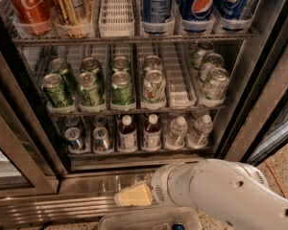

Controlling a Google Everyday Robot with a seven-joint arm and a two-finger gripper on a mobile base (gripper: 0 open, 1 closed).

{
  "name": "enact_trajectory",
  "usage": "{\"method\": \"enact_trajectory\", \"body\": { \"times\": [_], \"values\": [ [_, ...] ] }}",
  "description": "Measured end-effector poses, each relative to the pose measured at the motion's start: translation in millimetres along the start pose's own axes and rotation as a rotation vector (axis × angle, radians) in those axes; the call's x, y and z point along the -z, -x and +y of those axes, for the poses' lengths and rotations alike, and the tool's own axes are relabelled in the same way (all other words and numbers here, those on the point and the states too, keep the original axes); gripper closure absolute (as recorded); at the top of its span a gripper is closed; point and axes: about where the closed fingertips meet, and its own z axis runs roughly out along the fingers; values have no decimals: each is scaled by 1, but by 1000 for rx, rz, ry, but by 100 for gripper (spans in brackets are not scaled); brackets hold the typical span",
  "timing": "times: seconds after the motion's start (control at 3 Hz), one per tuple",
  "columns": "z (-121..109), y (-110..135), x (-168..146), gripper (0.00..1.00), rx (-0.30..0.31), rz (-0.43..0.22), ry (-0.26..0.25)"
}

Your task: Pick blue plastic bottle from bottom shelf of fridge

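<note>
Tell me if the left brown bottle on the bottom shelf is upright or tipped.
Upright: the left brown bottle stands cap up on the bottom shelf. The gripper is lower, before the fridge base.

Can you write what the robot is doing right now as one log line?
gripper: low, before fridge base | blue plastic bottle: upright on bottom shelf, untouched | pick: not yet done

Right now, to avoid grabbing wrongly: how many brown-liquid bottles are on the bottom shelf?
2. Left bottle and right bottle stand in adjoining middle lanes of the bottom shelf; more may hide behind. The gripper is lower, before the fridge base.
</note>
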Motion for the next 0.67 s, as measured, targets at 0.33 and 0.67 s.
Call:
{"method": "enact_trajectory", "body": {
  "times": [0.33, 0.67],
  "values": [
    [-18, 31, 7, 0, -62, -143, -87],
    [-22, 42, 9, 0, -68, -186, -104]
  ]
}}
